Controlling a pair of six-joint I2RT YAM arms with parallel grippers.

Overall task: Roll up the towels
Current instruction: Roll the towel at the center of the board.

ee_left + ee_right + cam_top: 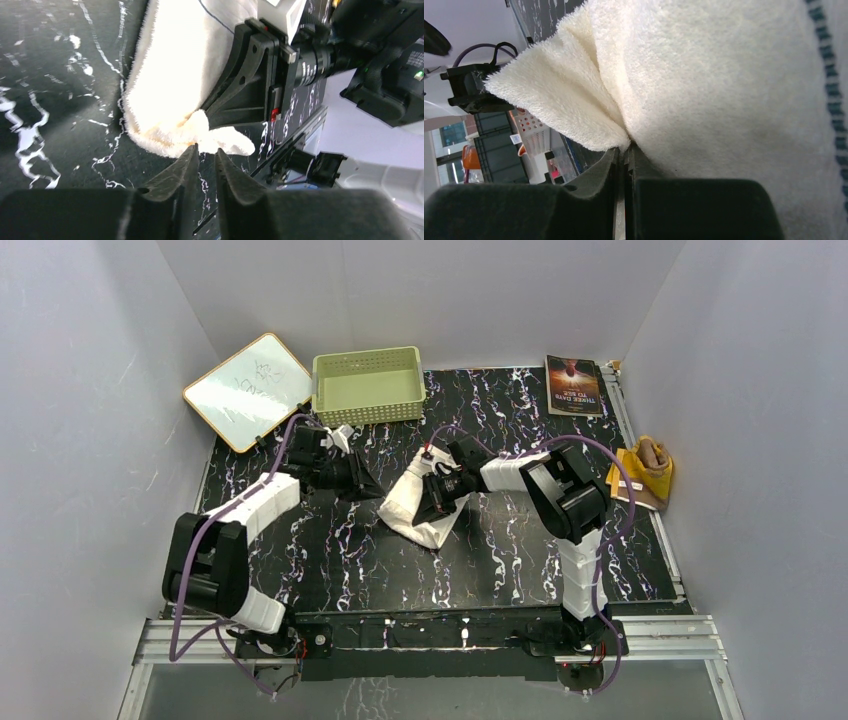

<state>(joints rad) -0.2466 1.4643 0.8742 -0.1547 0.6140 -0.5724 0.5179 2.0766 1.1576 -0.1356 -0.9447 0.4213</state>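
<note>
My right gripper was clamped on a fold of the white towel, which bunched just ahead of its fingers. My left gripper stood slightly apart, with a loose corner of that towel just beyond its tips, not gripped. I judged the left should take that corner so both could draw the edge taut before rolling. The brown towel lay well to the right of the right hand.

Table: black top, white marble veining.
Basket: pale green, perforated plastic, at far edge, left of centre.
Whiteboard: wood-framed, faint scribbles, at far-left corner, just beside basket.
Book: dark cover, flat, at far-right corner.
</note>
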